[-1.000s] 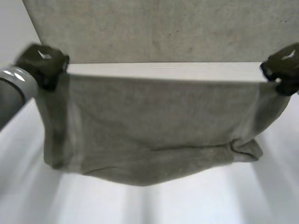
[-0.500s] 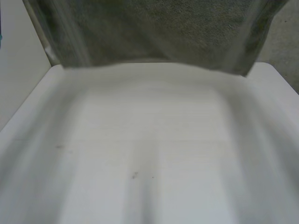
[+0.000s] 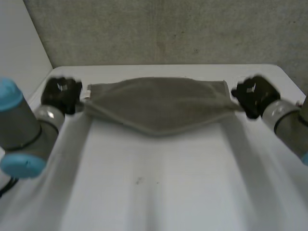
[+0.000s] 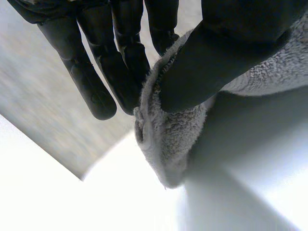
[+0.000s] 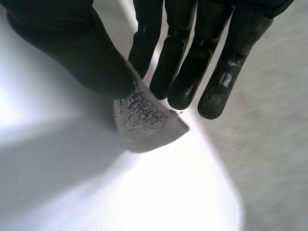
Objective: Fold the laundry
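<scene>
A grey-green towel [image 3: 159, 103] hangs stretched between my two hands over the far part of the white table [image 3: 159, 192], sagging in the middle. My left hand [image 3: 60, 95] pinches the towel's left end; its own wrist view has the thumb [image 4: 216, 62] pressing the terry cloth [image 4: 166, 139] against the fingers [image 4: 120, 57]. At the towel's right end is my right hand [image 3: 252, 95], where the thumb [image 5: 77, 53] and fingers [image 5: 178, 72] pinch a towel corner [image 5: 144, 122].
A grey concrete floor [image 3: 168, 33] lies beyond the table's far edge. A pale wall [image 3: 19, 48] stands at the left. Both arms reach forward along the table's sides, left [image 3: 21, 130] and right [image 3: 288, 120].
The towel was held high up and close to the camera a second ago, then lowered and moved away. Now it is stretched low over the table's far part, both hands still holding its ends.
</scene>
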